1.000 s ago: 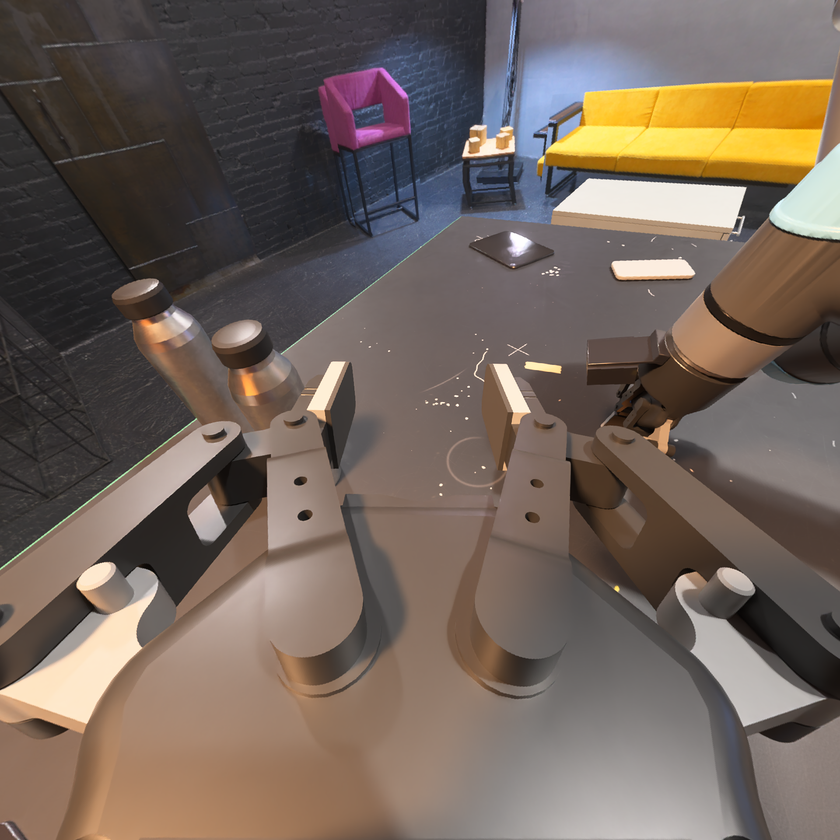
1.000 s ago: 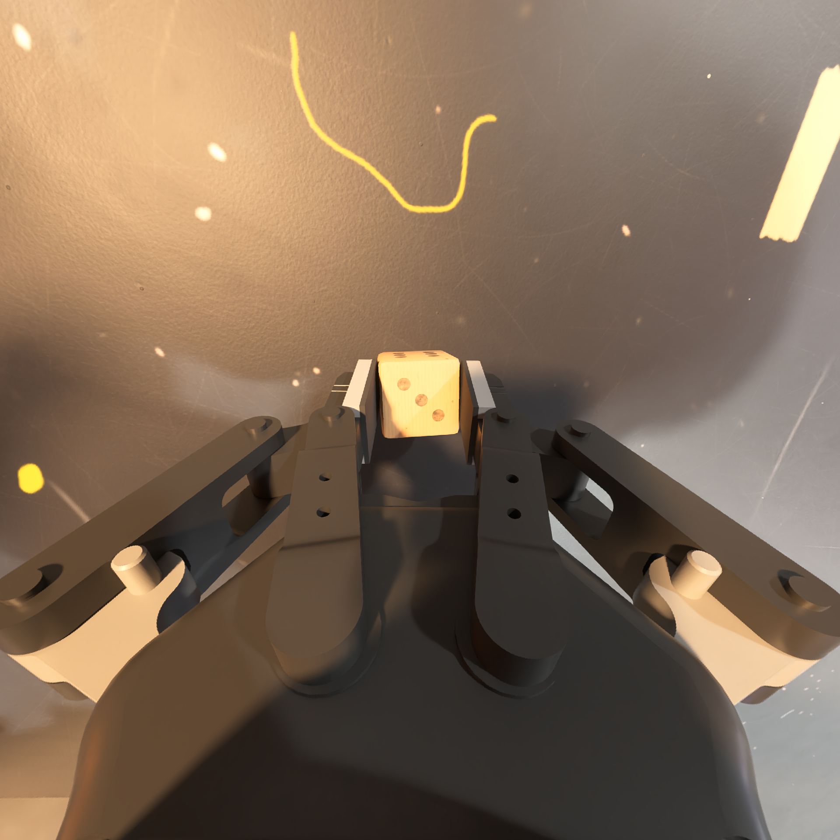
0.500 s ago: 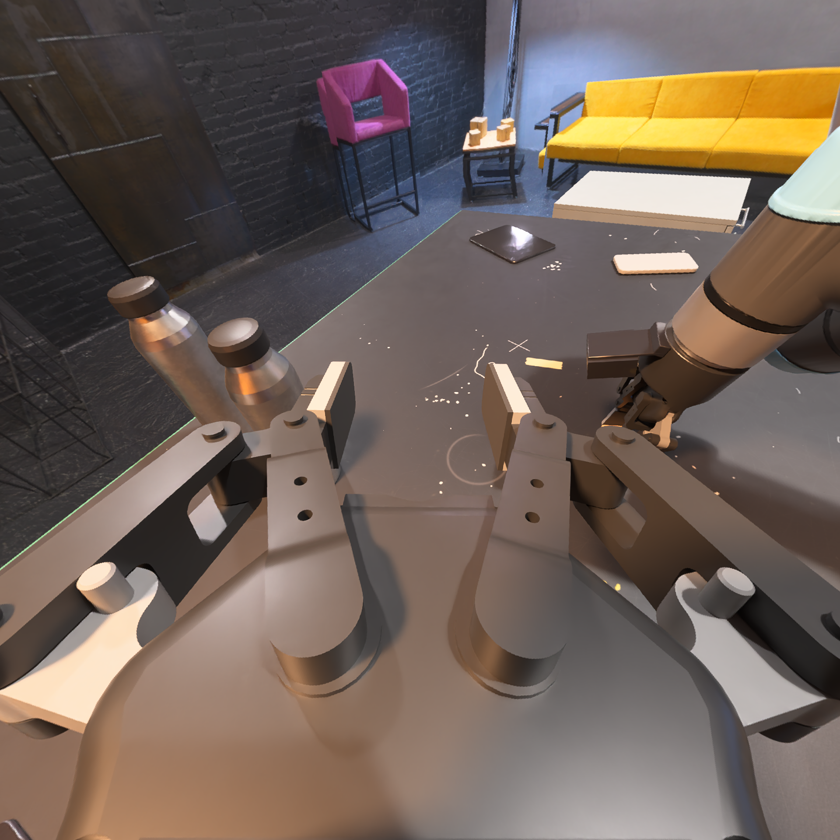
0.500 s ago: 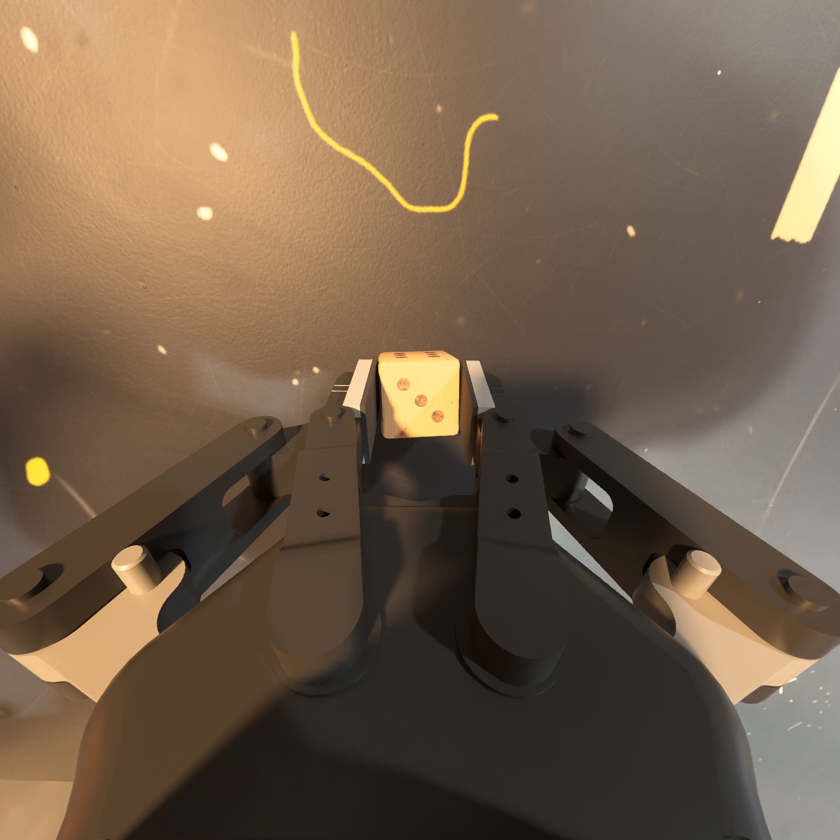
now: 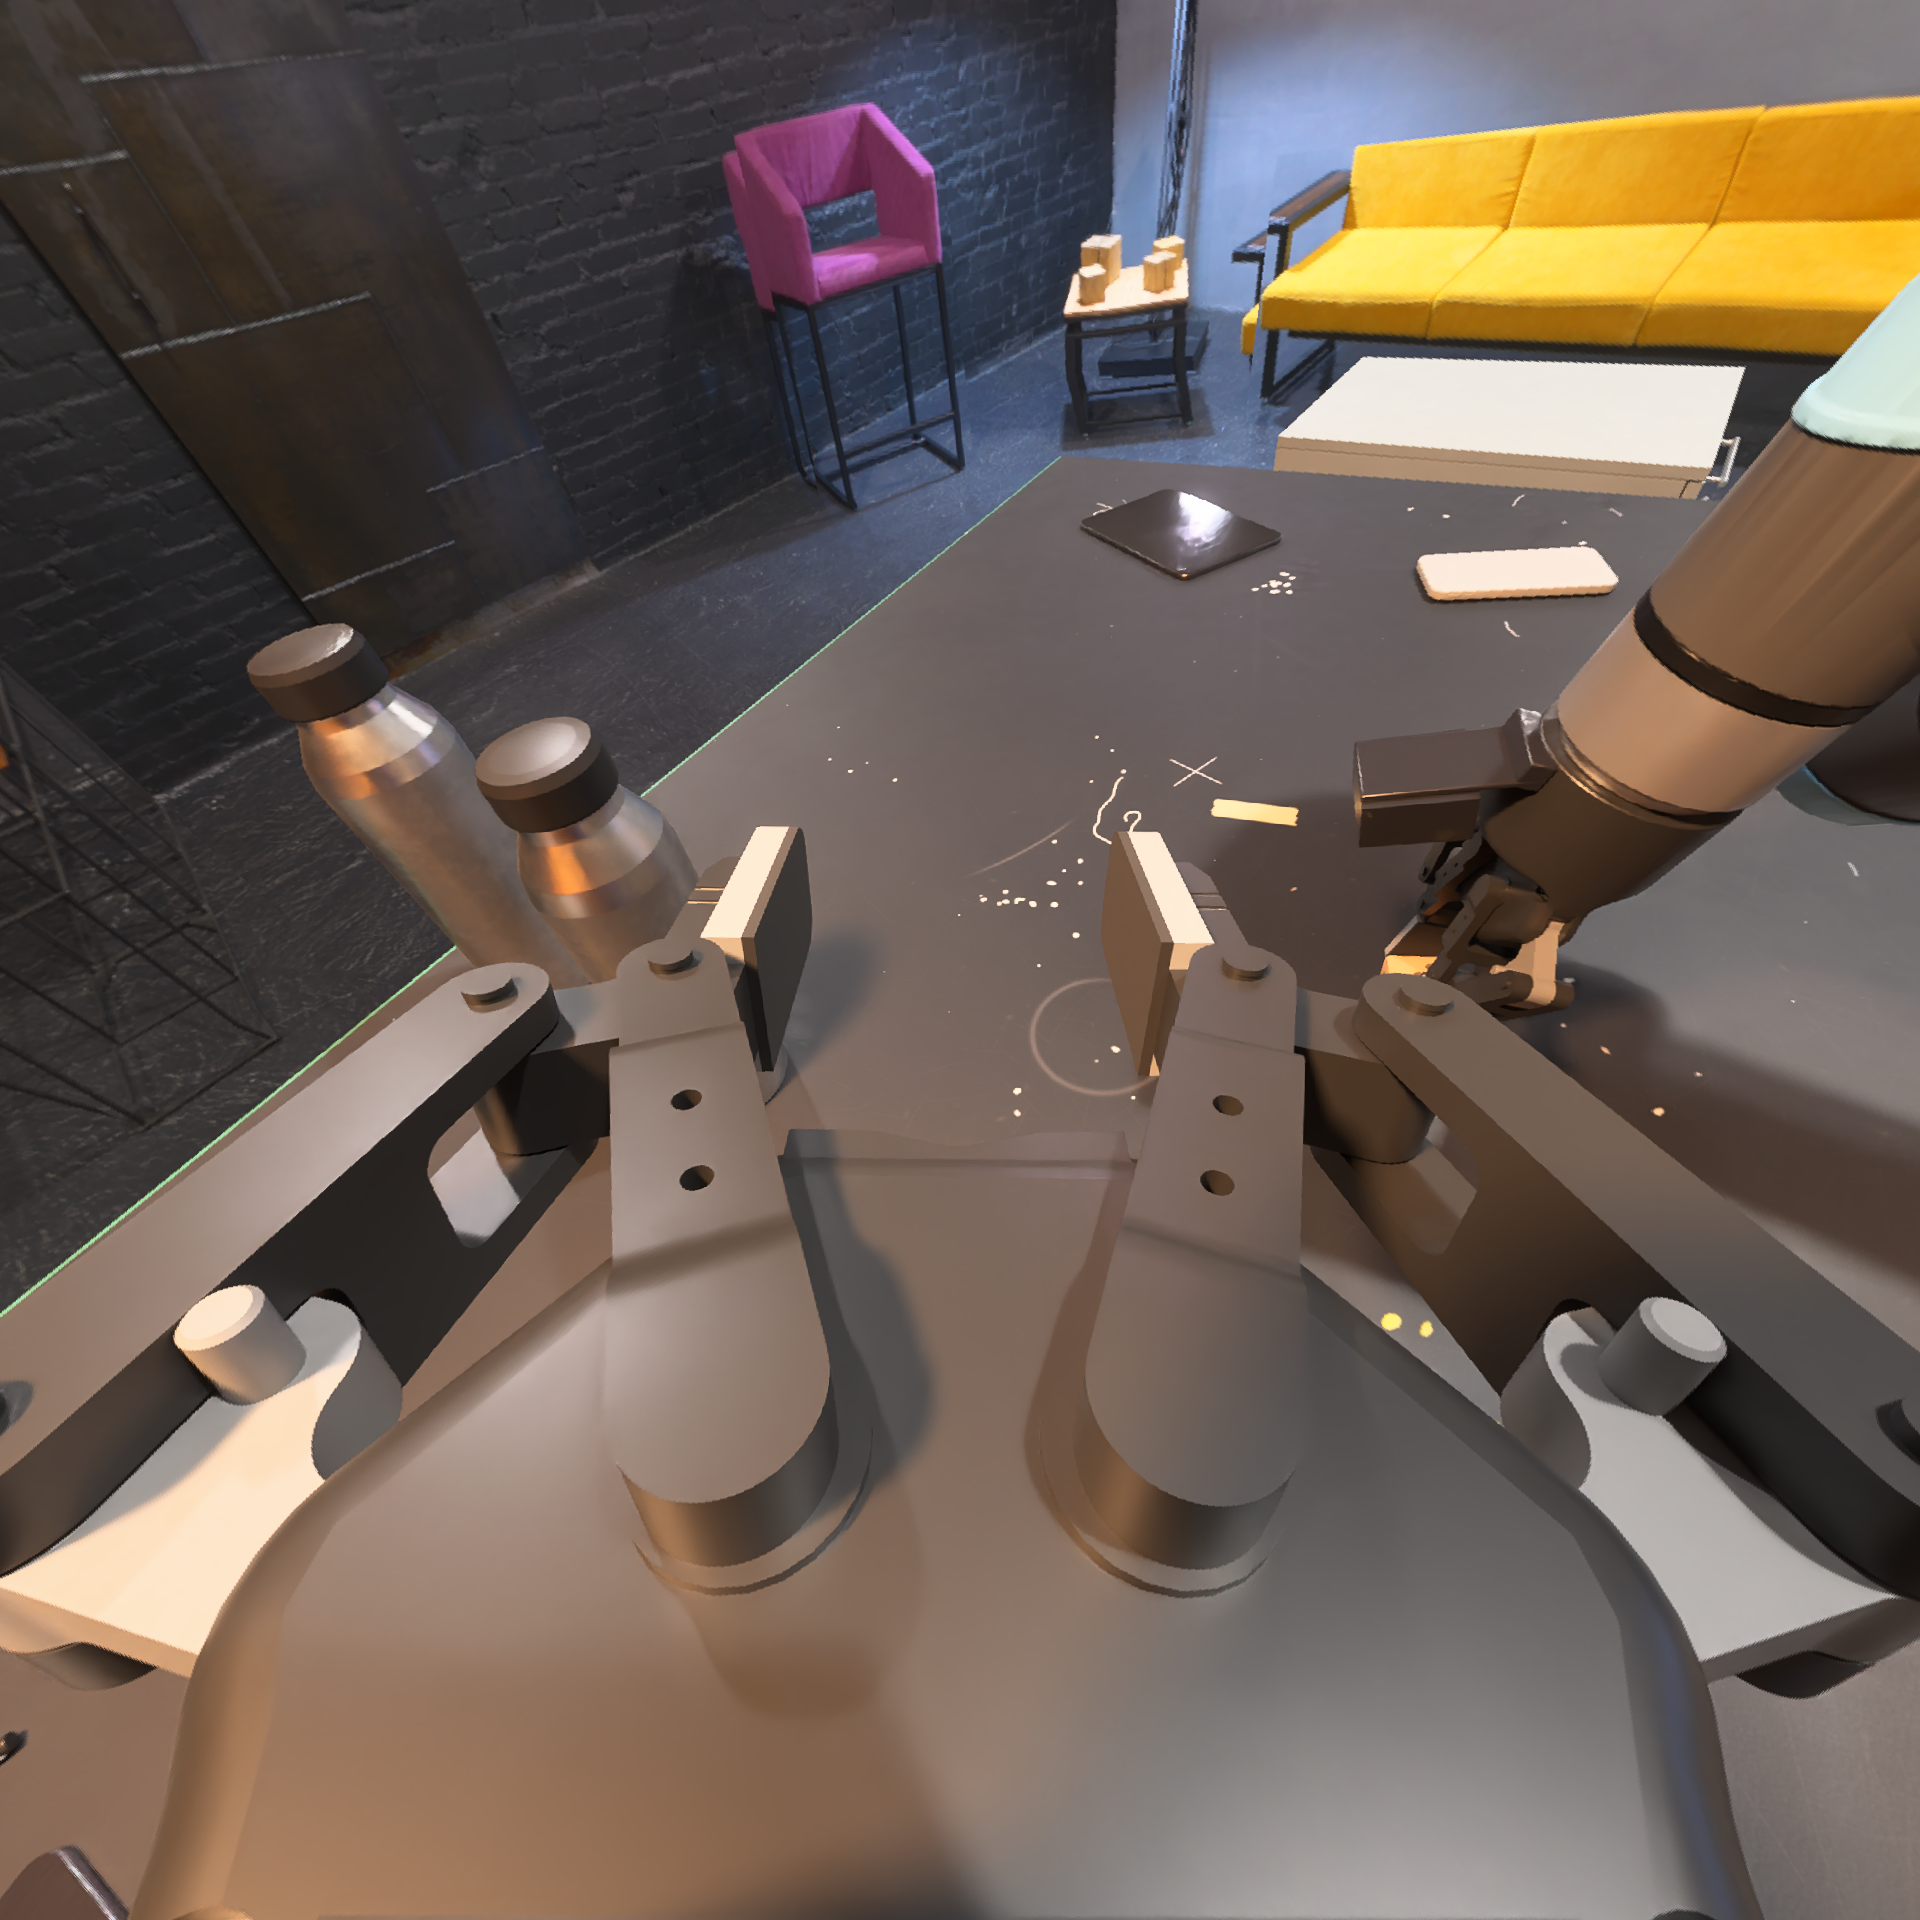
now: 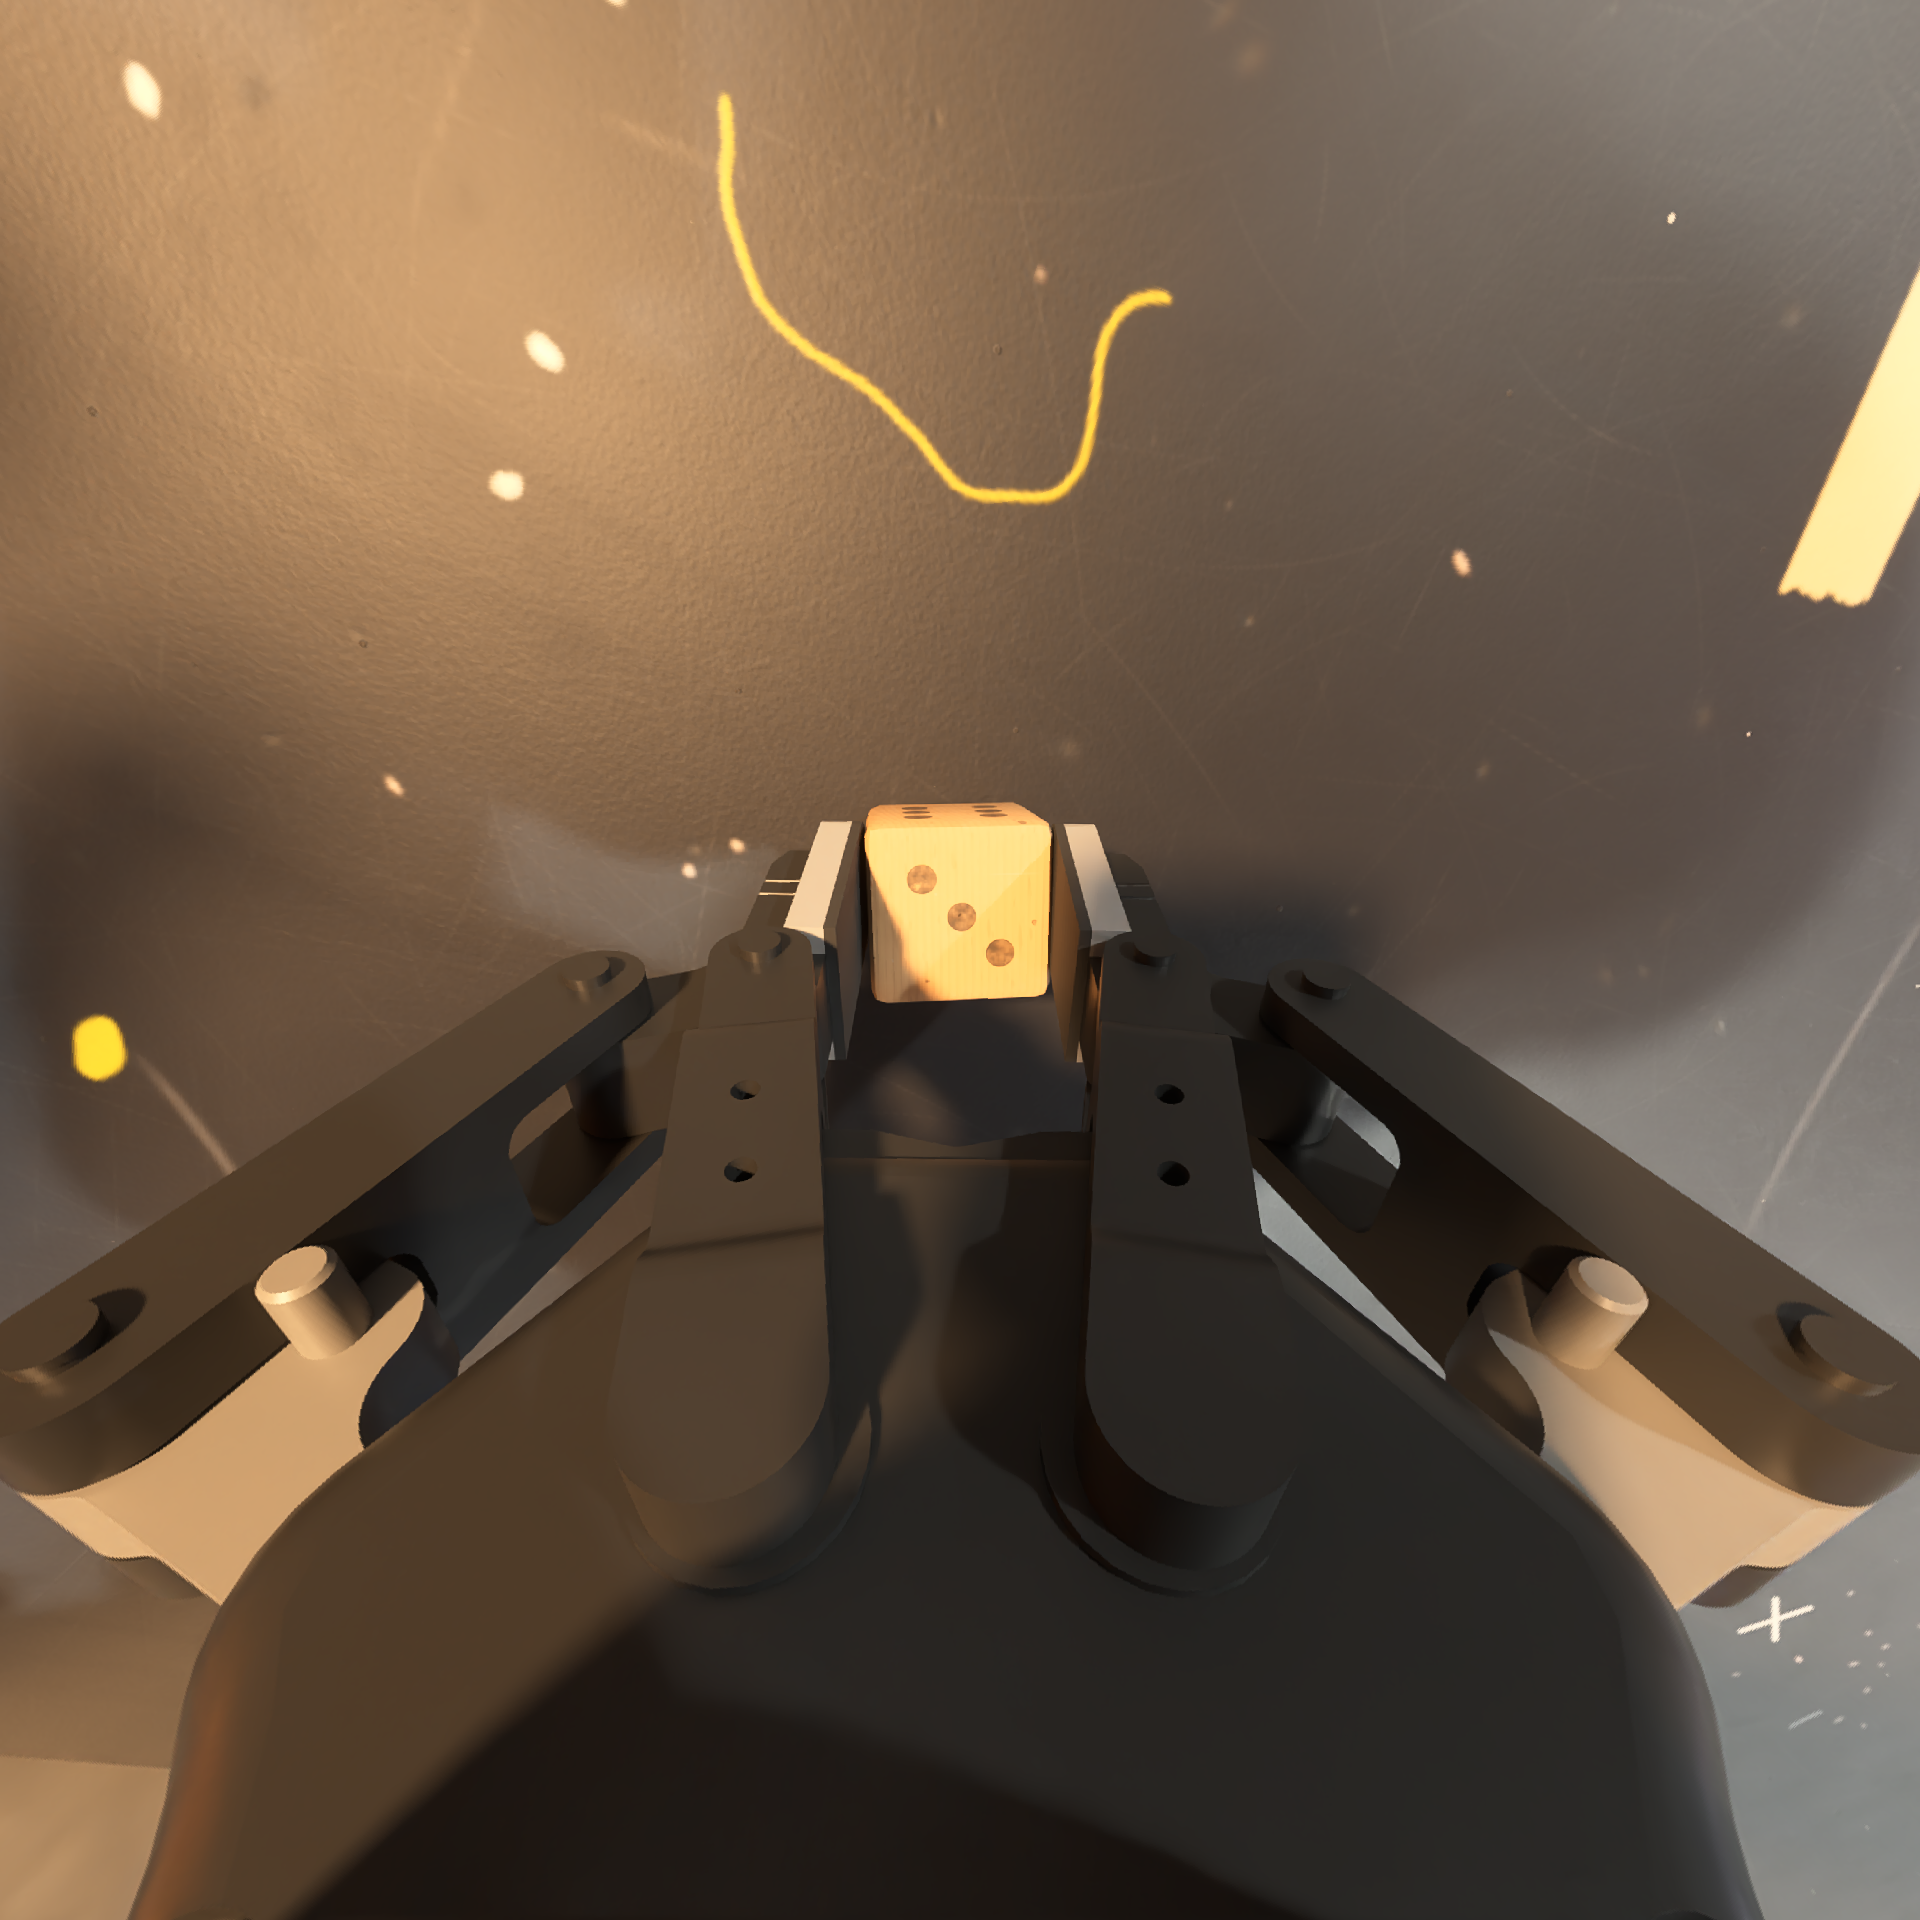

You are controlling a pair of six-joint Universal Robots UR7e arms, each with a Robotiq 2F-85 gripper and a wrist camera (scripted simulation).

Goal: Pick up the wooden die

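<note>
We had the wooden die [image 6: 958, 904] clamped between the two pads of our right gripper [image 6: 958, 914], its three-pip face turned toward the wrist camera and the six-pip face away from it. The pads sat flat against opposite faces, square rather than corner-on, so the hold looked sound. Beyond the die lay the dark table [image 6: 416, 520]; whether the die had cleared it we could not tell from the wrist view. Our left gripper [image 5: 954, 935] hovered with its jaws wide apart and empty, nearer our side of the table than the die, two steel bottles [image 5: 499, 821] beside it.

We judged the step in hand to be the lift. To do it well we needed constant squeeze, a straight rise without tilting the wrist, and no contact between the arms.
</note>
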